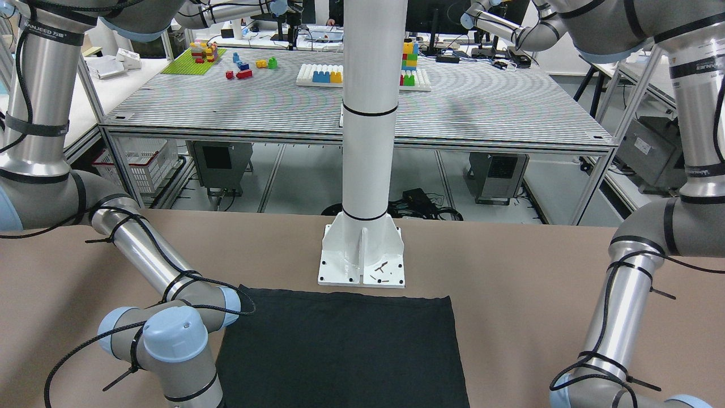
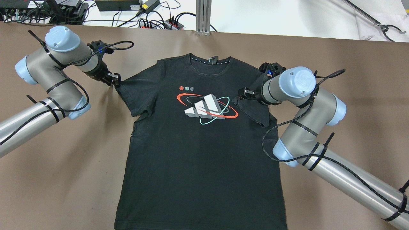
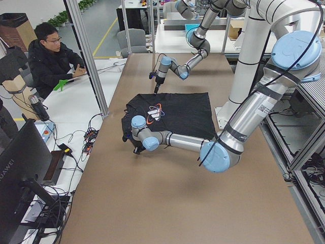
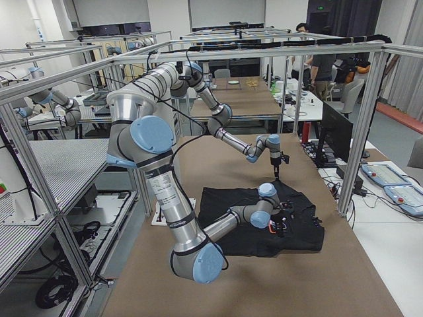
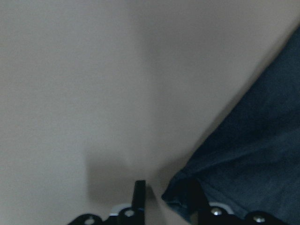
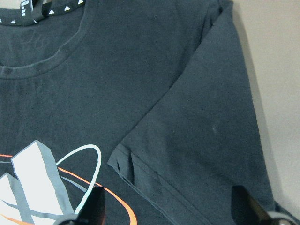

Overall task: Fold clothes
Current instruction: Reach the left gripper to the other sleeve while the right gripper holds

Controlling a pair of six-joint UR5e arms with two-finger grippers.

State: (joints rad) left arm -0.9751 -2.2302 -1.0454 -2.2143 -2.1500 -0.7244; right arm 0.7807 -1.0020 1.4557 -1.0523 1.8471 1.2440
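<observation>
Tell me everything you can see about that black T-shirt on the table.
The T-shirt is black, soft, short-sleeved, with a ribbed round collar and a chest print of white blocks ringed in red and teal. It lies flat, front up, on the brown table. One sleeve is spread out, the left pincer at its tip, grip unclear. The other sleeve is folded over the chest, the open right pincer above its hem.

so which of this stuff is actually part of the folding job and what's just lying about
Part of the job:
black T-shirt
left gripper, at one sleeve's edge
right gripper, over the other sleeve, folded inward

Just lying about:
white pillar base
toy bricks on the far table
power strip
</observation>
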